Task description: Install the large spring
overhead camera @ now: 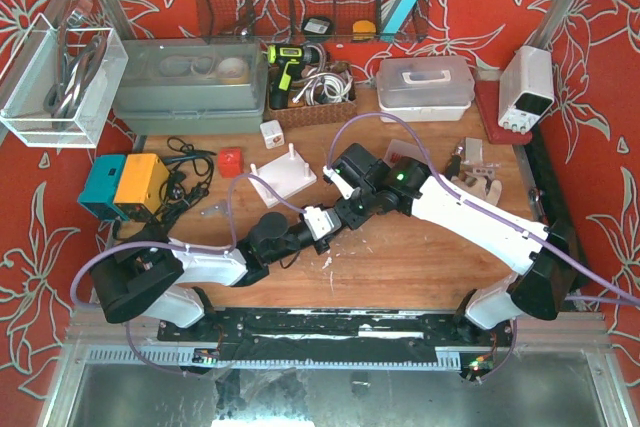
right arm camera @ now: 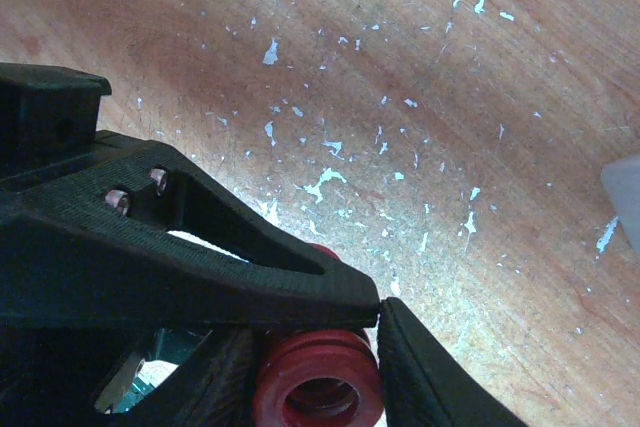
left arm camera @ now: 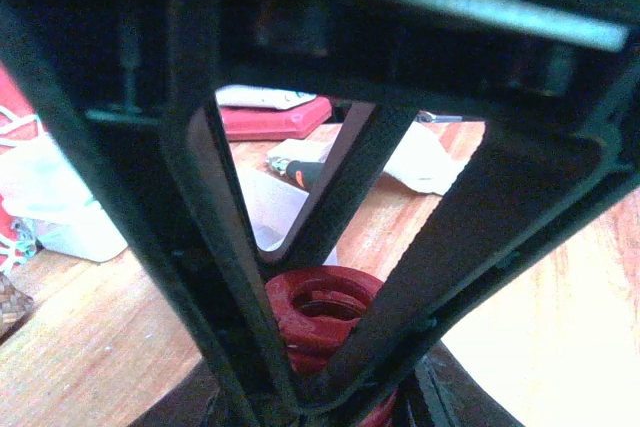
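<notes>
Large spring (right arm camera: pixel 315 387) in right pincer (right arm camera: pixel 381 304), tape rolls (overhead camera: pixel 234 69) in grey bin (overhead camera: pixel 180 117)

The spring (right arm camera: pixel 318 387) is glossy red, the right gripper (right arm camera: pixel 381 309) matte black. The table (right arm camera: pixel 400 97) is reddish-brown wood grain flecked with white. The backdrop (overhead camera: pixel 480 22) is red with a white floral pattern; the box (overhead camera: pixel 138 182) is half teal, half orange

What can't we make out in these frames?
- Left wrist: red spring lower coils behind dark fingers; grip unclear.
- Right wrist: spring cut off by bottom edge.
- Top view: spring hidden where left gripper and right gripper meet.
- Top view: white peg plate details too small.
</notes>
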